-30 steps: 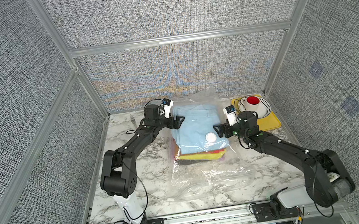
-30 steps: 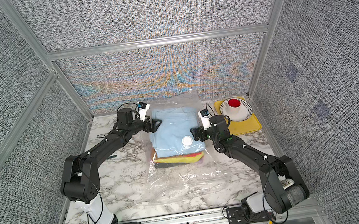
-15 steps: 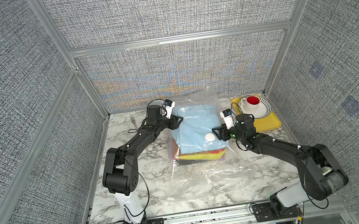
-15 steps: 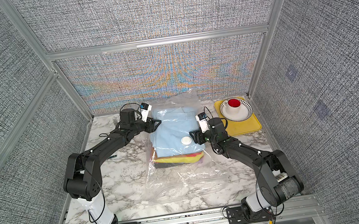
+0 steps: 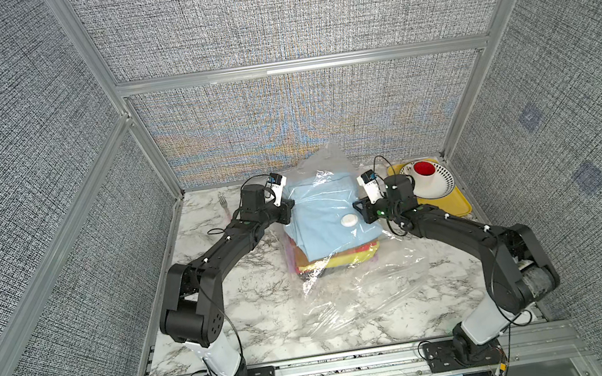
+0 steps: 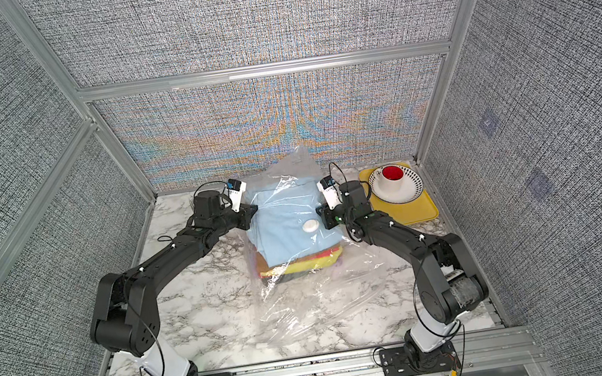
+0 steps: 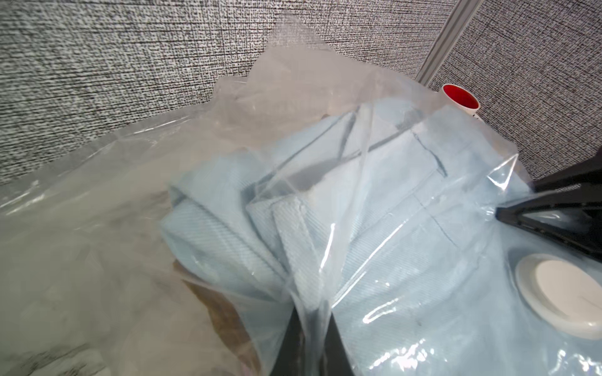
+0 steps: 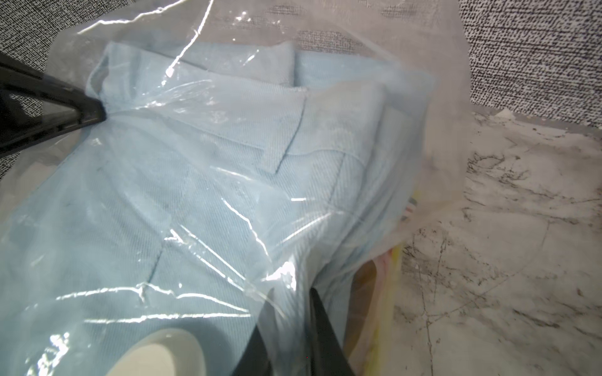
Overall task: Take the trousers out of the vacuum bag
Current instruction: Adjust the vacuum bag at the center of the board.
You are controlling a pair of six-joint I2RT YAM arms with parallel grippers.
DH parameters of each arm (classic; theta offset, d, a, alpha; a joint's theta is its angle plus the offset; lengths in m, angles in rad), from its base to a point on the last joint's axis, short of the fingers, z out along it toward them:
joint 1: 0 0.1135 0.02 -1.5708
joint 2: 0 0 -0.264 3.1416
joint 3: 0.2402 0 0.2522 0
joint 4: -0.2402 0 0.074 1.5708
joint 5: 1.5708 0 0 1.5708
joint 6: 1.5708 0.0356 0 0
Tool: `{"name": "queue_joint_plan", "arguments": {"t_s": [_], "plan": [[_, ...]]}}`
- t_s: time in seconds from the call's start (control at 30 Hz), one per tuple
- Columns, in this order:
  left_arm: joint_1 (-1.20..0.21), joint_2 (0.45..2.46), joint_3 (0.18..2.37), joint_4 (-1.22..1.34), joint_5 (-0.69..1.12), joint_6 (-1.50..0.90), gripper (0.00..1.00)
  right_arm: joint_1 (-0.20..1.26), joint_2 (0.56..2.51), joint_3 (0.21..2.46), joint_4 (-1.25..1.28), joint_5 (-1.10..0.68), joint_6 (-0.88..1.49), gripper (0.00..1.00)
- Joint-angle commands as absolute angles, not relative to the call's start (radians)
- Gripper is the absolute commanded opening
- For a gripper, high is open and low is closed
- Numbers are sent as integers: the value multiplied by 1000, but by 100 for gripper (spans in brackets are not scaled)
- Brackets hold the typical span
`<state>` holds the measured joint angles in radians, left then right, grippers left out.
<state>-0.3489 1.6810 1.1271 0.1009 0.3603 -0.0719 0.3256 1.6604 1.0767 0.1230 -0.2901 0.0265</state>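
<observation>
The vacuum bag (image 5: 365, 288) lies crinkled in mid-table, its round white valve (image 5: 349, 221) on top. Inside is the folded stack of trousers (image 5: 325, 213), light blue on top with red and yellow layers showing at the near edge (image 5: 345, 260). My left gripper (image 5: 288, 208) is at the stack's back left corner, shut on a ridge of bag film (image 7: 317, 312). My right gripper (image 5: 359, 208) is at the stack's right side beside the valve, shut on bag film (image 8: 293, 302). Both top views show the same: bag (image 6: 319, 298), left gripper (image 6: 253, 213), right gripper (image 6: 321, 214).
A yellow tray (image 5: 450, 208) sits at the back right corner, holding a white perforated bowl (image 5: 441, 185) with a red-lined cup (image 5: 424, 168). A fork (image 5: 224, 203) lies at the back left. Padded walls close in the back and both sides.
Both grippers went from wide open to shut, pinching the bag film. The right gripper moved in closer to the stack, next to the valve.
</observation>
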Motion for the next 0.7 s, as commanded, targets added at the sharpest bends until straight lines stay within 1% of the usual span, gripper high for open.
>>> {"name": "queue_joint_plan", "arguments": {"t_s": [0.0, 0.23, 0.4, 0.67], "plan": [[-347, 1612, 1081, 28, 282, -75, 0, 326, 1720, 1164, 57, -283, -12, 7], [-347, 1448, 991, -13, 158, -78, 0, 328, 1869, 1384, 25, -337, -14, 8], [-347, 1382, 987, -103, 58, -41, 0, 348, 1978, 1579, -51, -375, -27, 7], [-345, 1297, 966, -169, -120, -26, 0, 411, 2102, 1789, -141, -406, -56, 7]]}}
